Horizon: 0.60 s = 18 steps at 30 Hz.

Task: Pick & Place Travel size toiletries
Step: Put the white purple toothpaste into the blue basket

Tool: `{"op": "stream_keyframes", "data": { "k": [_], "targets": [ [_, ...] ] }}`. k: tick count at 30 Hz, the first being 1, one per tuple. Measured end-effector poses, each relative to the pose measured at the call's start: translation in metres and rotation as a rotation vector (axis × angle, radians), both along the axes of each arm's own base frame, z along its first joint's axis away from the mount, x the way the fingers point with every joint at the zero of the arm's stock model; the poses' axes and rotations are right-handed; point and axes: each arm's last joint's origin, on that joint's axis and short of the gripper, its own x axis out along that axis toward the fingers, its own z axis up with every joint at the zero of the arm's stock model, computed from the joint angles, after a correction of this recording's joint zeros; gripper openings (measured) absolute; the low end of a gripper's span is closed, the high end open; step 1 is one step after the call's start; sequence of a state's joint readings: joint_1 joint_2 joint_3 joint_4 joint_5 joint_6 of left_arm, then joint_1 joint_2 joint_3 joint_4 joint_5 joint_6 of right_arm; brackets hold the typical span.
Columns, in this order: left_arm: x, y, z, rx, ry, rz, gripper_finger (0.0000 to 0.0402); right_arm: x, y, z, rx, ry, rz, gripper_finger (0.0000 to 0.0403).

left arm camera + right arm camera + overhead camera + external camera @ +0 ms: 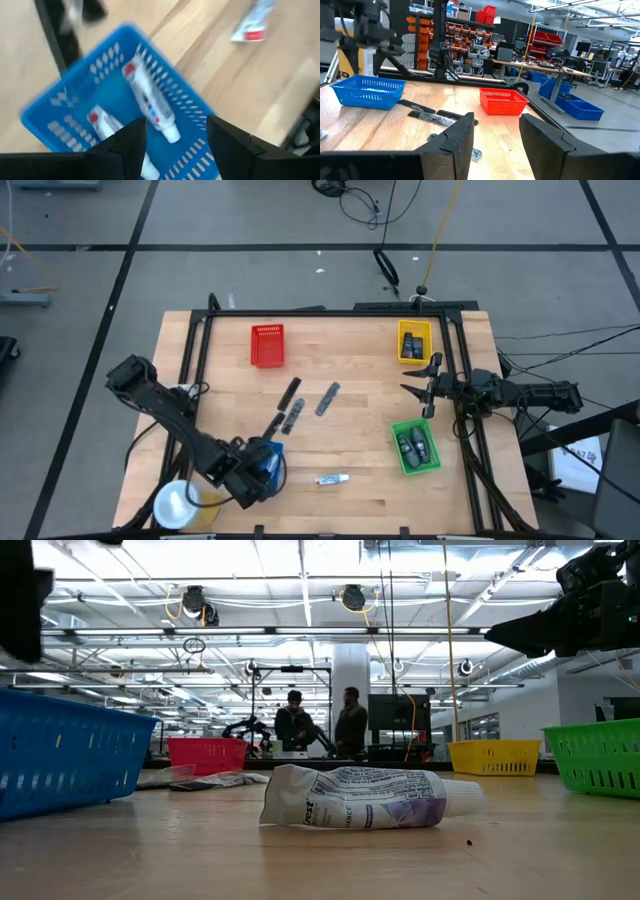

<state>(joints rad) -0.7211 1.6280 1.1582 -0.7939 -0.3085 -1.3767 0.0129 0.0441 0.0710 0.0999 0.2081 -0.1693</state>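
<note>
Over the blue tray [75, 95], the left end effector [175, 137] is spread, holding nothing; white tubes [150, 102] lie inside; one tube [332, 478] and dark sticks [290, 405] wait on the surface [350, 420]; the right end effector [425, 385] waits, spread, empty.

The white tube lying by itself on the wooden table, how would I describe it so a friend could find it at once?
Start at the blue basket near the table's front edge, under the left arm. Just to its right, flat on the bare wood, lies the small white tube. Unlike the tubes inside the basket and the dark sticks farther back, it lies alone, in no basket.
</note>
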Motion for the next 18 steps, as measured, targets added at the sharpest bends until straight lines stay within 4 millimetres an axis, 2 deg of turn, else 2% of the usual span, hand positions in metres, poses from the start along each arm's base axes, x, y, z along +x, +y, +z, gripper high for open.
{"op": "stream_keyframes", "data": {
  "k": [7, 11, 15, 18],
  "targets": [
    [0.008, 0.002, 0.038, 0.181, -0.303, -0.366, 0.0174, 0.000, 0.000, 0.000, 0.000, 0.000, 0.000, 0.0151],
    [0.018, 0.003, 0.053, 0.245, -0.441, -0.504, 0.0154, 0.000, 0.000, 0.000, 0.000, 0.000, 0.000, 0.0151],
    [0.029, 0.007, 0.057, 0.250, -0.500, -0.648, 0.0135, 0.000, 0.000, 0.000, 0.000, 0.000, 0.000, 0.0151],
    [0.035, 0.014, 0.050, 0.263, -0.527, -0.713, 0.0121, 0.000, 0.000, 0.000, 0.000, 0.000, 0.000, 0.0151]
  ]
}}
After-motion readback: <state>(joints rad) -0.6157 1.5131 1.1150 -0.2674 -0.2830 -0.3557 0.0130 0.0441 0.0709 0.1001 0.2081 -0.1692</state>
